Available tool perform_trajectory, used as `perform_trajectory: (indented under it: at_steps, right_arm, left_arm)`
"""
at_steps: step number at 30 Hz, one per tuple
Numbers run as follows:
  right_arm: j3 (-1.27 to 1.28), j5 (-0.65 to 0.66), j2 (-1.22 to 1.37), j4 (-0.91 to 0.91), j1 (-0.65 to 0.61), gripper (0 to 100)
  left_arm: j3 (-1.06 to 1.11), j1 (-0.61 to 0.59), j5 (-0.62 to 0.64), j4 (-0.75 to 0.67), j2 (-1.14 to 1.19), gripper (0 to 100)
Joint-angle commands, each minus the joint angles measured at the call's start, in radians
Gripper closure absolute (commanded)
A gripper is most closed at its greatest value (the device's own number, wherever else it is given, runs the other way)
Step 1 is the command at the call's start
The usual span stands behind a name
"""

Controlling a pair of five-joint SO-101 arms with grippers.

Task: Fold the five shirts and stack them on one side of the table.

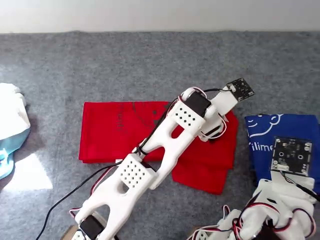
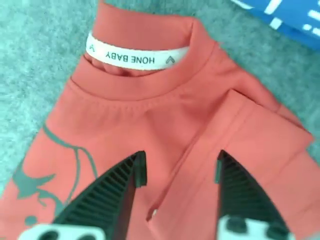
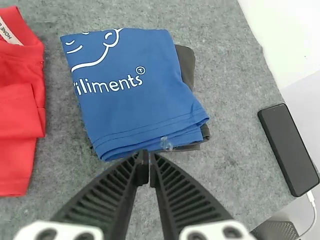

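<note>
Red shirt mid-worktop under the left arm, blue folded stack to its right.

The red cotton shirt (image 1: 115,135) lies partly folded in the middle of the grey felt worktop (image 1: 150,65). The left end effector (image 2: 180,165) hangs over its collar end with jaws spread wide. The right end effector (image 3: 149,162) sits pressed together, gripping nothing, at the near edge of a folded blue printed shirt (image 3: 130,90), which rests on a folded dark grey garment (image 3: 187,65). A black phone (image 3: 287,150) lies far right; pale bunched cloth (image 1: 10,125) sits at the left edge.
</note>
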Motion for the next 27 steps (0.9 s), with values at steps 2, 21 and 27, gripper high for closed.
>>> perform_trajectory:
  at_steps: [2, 21, 27]
  right_arm:
    - [-0.026, -0.009, -0.001, 0.005, 0.012, 98.5]
    - [-0.020, -0.009, -0.001, 0.005, 0.010, 98.5]
    - [-0.020, -0.009, -0.001, 0.005, 0.010, 98.5]
  left_arm:
    - [0.111, -0.003, -0.034, 0.017, -0.109, 77]
    - [0.076, -0.021, -0.035, -0.017, 0.051, 78]
    - [0.025, -0.021, -0.038, -0.017, 0.052, 92]
